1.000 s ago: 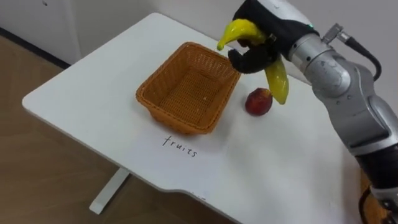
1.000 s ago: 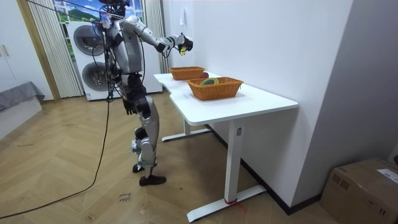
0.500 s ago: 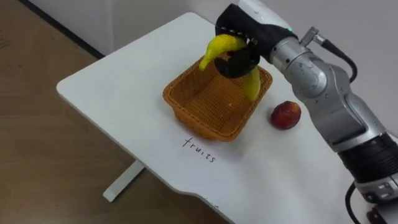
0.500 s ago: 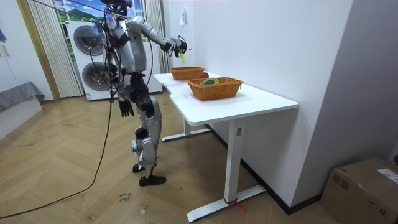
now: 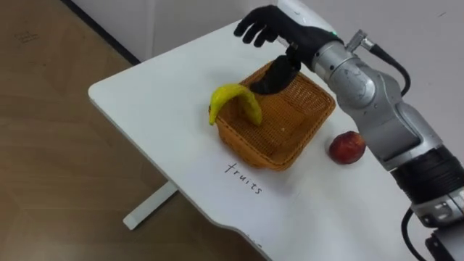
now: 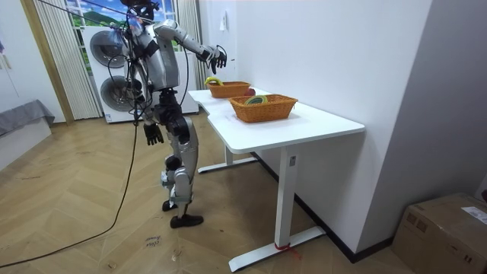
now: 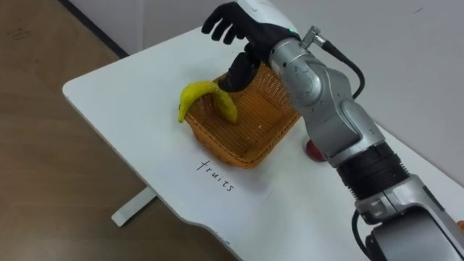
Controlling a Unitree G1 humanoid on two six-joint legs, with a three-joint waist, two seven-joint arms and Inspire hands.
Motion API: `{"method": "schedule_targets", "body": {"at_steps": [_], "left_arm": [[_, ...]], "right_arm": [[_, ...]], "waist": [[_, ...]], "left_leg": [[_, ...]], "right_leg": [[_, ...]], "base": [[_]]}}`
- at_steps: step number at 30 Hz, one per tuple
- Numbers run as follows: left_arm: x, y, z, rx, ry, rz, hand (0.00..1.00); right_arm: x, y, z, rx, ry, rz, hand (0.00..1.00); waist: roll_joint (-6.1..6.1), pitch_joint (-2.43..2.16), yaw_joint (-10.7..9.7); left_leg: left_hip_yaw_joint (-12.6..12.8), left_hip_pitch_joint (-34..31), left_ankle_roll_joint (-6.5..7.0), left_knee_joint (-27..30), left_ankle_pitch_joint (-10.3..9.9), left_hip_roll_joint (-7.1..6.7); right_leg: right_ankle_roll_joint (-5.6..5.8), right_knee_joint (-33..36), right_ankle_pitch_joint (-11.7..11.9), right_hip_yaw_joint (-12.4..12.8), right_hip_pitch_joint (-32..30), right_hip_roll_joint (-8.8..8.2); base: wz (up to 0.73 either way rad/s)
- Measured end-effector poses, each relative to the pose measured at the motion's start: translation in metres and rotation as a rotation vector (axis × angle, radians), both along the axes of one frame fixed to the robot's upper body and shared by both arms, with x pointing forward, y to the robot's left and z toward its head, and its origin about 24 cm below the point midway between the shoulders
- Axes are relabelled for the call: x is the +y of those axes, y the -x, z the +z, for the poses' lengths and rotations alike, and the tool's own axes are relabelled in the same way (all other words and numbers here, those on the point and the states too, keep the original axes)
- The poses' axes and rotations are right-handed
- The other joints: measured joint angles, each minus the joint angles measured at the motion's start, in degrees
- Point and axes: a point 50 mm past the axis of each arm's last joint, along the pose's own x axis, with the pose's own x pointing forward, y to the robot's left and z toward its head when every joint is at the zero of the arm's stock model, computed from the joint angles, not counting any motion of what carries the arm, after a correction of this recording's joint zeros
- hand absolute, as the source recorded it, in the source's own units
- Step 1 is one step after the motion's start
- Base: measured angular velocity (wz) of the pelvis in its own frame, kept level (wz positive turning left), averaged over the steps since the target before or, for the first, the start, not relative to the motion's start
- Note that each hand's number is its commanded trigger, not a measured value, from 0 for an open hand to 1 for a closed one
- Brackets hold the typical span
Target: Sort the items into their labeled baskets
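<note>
While one banana overlaps one basket, one apple lies beside it.

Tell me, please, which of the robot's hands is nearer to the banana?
Right. The right hand is open in the air just beyond the banana at the fruit basket's rim; the left hand hangs beside the robot's hip, far from it.
</note>
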Motion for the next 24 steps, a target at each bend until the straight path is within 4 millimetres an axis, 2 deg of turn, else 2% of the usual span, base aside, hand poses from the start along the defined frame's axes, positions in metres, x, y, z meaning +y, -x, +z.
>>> {"method": "schedule_targets", "body": {"at_steps": [4,7,24], "left_arm": [[-0.0016,-0.0006,-0.0006,0.004,0.003,-0.004,0.0],[-0.0014,-0.0004,-0.0007,0.006,0.003,-0.003,0.0],[-0.0025,-0.0031,-0.0013,0.009,0.041,-0.015,0.0]], "right_arm": [[-0.0004,-0.0012,-0.0085,0.03,0.02,-0.006,0.0],[-0.0017,-0.0019,-0.01,0.036,0.023,-0.013,0.0],[-0.0012,-0.0015,-0.01,0.03,0.027,-0.004,0.0]], "waist": [[0.03,0.02,0.02],[0.06,0.04,-0.15],[0.11,0.06,-0.33]], "left_leg": [[0.43,0.02,0.04,0.11,0.03,-0.02],[0.75,0.02,0.04,0.17,0.03,-0.02],[0.8,0.13,0.03,0.22,0.03,-0.1]], "right_leg": [[0.0,0.01,0.0,0.3,-0.06,-0.07],[0.0,-0.01,-0.01,1.51,-0.16,-0.02],[0.01,-0.78,-0.01,1.56,0.36,0.07]], "base": [[-0.06],[-0.06],[0.0]]}}
